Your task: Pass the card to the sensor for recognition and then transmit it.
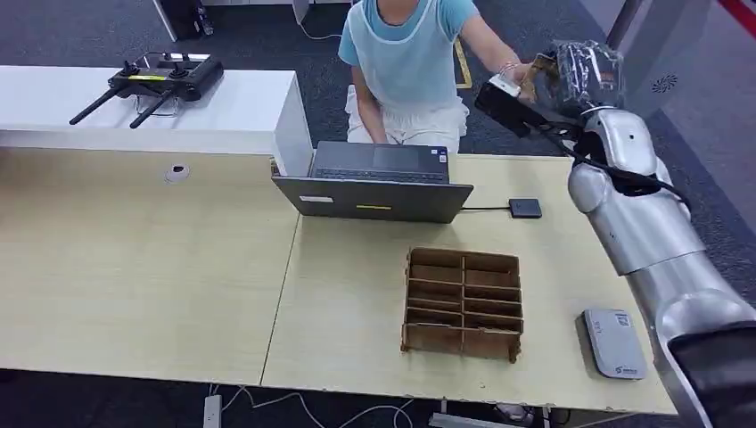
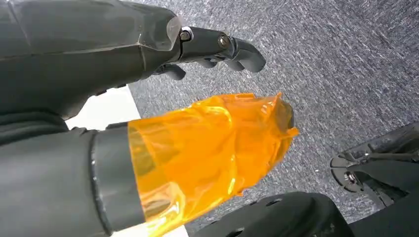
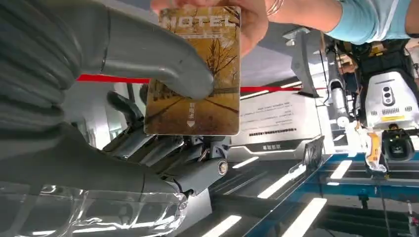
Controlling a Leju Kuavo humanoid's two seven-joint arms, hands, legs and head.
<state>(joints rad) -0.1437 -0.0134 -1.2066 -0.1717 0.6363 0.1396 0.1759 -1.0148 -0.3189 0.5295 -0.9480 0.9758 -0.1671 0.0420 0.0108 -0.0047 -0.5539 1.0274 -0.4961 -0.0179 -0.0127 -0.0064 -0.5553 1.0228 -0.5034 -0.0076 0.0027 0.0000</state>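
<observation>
1. Two pale wooden tables point(image 1: 143, 267) stand side by side.
2. A white counter point(image 1: 223, 107) lies beyond them on the far left.
3. Dark grey carpet point(image 1: 535, 80) covers the far floor.

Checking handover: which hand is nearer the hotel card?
Right. The right hand holds the hotel card, thumb pressed on its face, while a person's hand grips its other end. The left hand hangs over the carpet floor.

Only thing I can actually read is "HOTEL" across the top of the yellowish card point(image 3: 197, 74); the smaller print's too blurry.
</observation>
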